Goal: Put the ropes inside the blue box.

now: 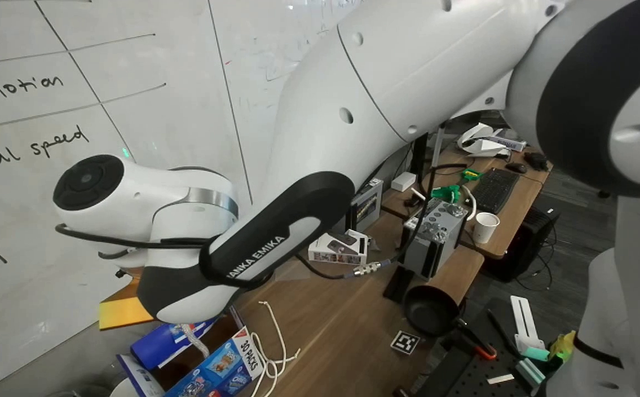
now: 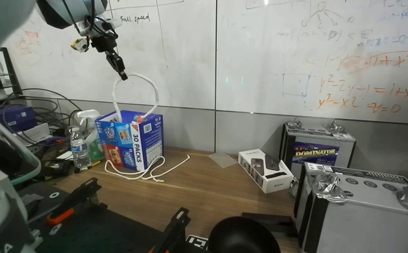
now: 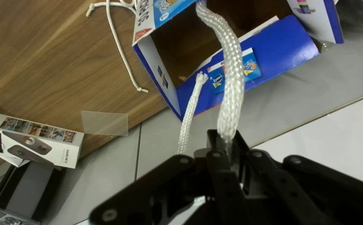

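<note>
The blue box stands upright on the table against the wall, its top open with flaps out; it also shows in an exterior view and the wrist view. My gripper is shut on a thick white braided rope; it is above the box in an exterior view. The rope arches from the fingertips down to the box opening. One part enters the box; a frayed end hangs over a flap. A thin white rope lies loosely looped on the table beside the box, also in the wrist view.
A water bottle and clutter stand beside the box. A white carton, grey batteries and a black pan are on the table. The whiteboard wall rises close behind the box. A clear sheet lies at the table edge.
</note>
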`<act>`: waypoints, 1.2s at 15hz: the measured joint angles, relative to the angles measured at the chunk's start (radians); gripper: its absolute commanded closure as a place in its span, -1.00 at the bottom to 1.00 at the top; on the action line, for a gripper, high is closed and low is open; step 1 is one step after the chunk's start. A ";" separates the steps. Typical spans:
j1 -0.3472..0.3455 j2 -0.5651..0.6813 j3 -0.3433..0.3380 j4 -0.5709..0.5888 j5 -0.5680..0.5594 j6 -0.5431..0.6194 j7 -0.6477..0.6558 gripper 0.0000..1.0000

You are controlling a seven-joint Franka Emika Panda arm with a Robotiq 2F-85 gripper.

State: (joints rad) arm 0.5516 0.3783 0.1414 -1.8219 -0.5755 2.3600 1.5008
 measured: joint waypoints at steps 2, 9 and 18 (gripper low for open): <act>-0.001 0.003 0.013 0.000 0.016 -0.017 -0.007 0.94; -0.028 0.021 0.053 0.001 0.157 -0.017 -0.174 0.94; -0.059 0.058 0.067 0.025 0.297 -0.021 -0.411 0.26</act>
State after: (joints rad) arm 0.4927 0.4361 0.2084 -1.7967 -0.2784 2.3389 1.0901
